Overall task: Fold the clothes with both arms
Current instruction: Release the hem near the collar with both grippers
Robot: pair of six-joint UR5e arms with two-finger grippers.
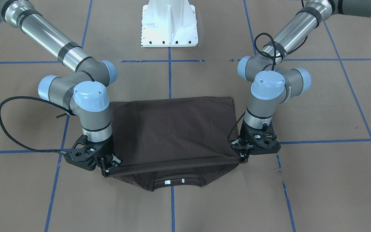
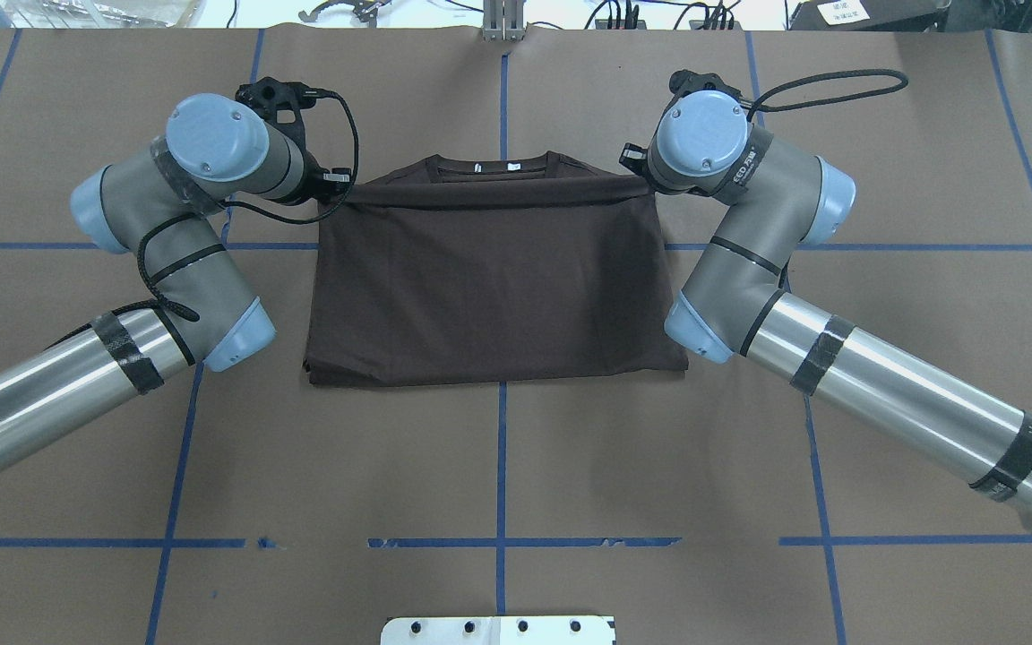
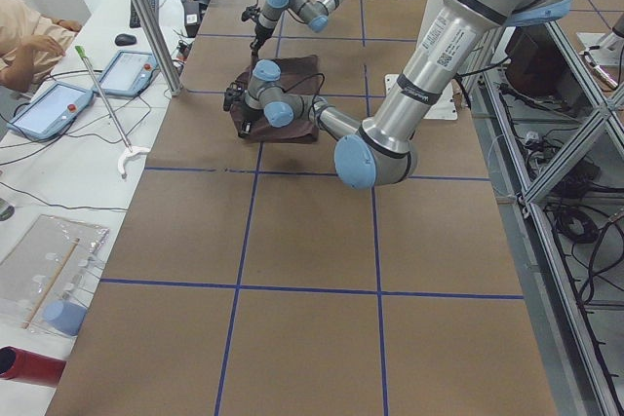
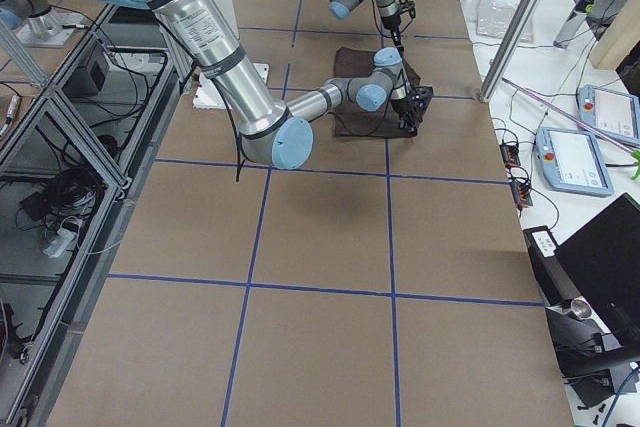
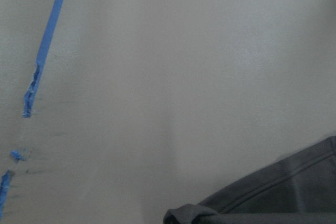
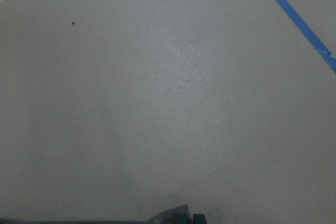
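The dark brown-grey T-shirt [image 1: 172, 132] lies at mid table, its bottom half folded up over the body. The folded layer's edge is stretched taut just short of the ribbed collar and its white tags [image 1: 172, 182]. My left gripper [image 1: 242, 157] is shut on one end of that taut edge, and my right gripper [image 1: 107, 170] is shut on the other end. In the overhead view the shirt [image 2: 494, 287] lies between the left gripper [image 2: 337, 191] and the right gripper [image 2: 635, 172]. The wrist views show only shirt corners [image 5: 283, 192] [image 6: 173, 216].
The white pedestal base [image 1: 169, 25] stands behind the shirt. Blue tape lines [image 2: 502, 466] cross the brown table cover. A metal post [image 3: 146, 21], tablets [image 3: 49, 109] and an operator's arm sit past the table edge opposite the pedestal base.
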